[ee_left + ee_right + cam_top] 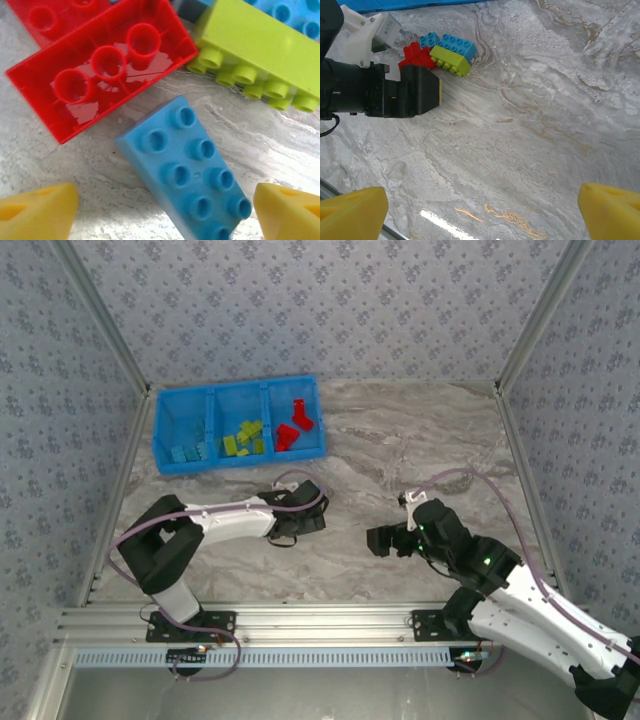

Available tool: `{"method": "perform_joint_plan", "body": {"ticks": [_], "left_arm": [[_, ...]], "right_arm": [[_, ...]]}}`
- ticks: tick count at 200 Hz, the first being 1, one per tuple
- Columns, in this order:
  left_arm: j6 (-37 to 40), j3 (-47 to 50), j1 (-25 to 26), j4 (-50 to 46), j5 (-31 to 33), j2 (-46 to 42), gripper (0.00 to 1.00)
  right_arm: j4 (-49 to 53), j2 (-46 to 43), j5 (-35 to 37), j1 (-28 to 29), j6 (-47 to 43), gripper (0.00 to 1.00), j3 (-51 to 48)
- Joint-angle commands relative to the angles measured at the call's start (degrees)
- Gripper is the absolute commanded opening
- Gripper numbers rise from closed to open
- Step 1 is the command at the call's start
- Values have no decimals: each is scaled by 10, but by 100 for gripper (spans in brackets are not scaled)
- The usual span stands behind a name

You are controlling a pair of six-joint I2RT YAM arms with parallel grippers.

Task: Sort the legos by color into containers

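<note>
Left gripper [160,215] is hovering low over a loose cluster of legos on the marble table [280,145]. Its jaws are standing wide and gripping nothing. Its yellow fingertips [35,210] are flanking the near end of a light blue brick [187,167], which is lying flat with studs up. Neither pad is touching it.

Just beyond that brick, a red brick [100,70] is lying hollow side up. A lime green brick [255,50] is sitting tipped on its side, studs facing the light blue brick. A second blue brick [295,15] is peeking out behind the green one. All four are crowding close together; real contact can't be told.

Right gripper [480,210] is hanging over bare marble, well apart from the cluster. Its jaws are also standing wide, with nothing between them. Its camera is looking across at the left arm's black gripper body beside the same pile.

Blue tray [158,430] is sitting at the back of the table, left of centre, just beyond the left gripper. Sorted blue pieces [190,452] are lying in the left compartment. Sorted green pieces [243,438] are lying in the middle one, and sorted red pieces [295,423] in the right one.
</note>
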State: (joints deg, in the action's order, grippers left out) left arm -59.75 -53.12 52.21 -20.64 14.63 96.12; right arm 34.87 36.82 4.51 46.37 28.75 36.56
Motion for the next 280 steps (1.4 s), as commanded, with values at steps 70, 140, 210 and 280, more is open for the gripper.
{"method": "perform_joint_plan", "body": {"ticks": [70, 140, 210, 280], "left_arm": [[13, -45, 2, -4, -4, 58, 57], [97, -27, 0, -12, -2, -86, 25], [293, -134, -199, -48, 145, -201, 25], [292, -343, -473, -36, 17, 58, 26]], "right_arm": [[-19, 10, -41, 0, 8, 100, -2], [-110, 33, -100, 1, -11, 100, -40], [-91, 8, -56, 0, -16, 100, -45], [-66, -21, -59, -1, -6, 100, -50]]}}
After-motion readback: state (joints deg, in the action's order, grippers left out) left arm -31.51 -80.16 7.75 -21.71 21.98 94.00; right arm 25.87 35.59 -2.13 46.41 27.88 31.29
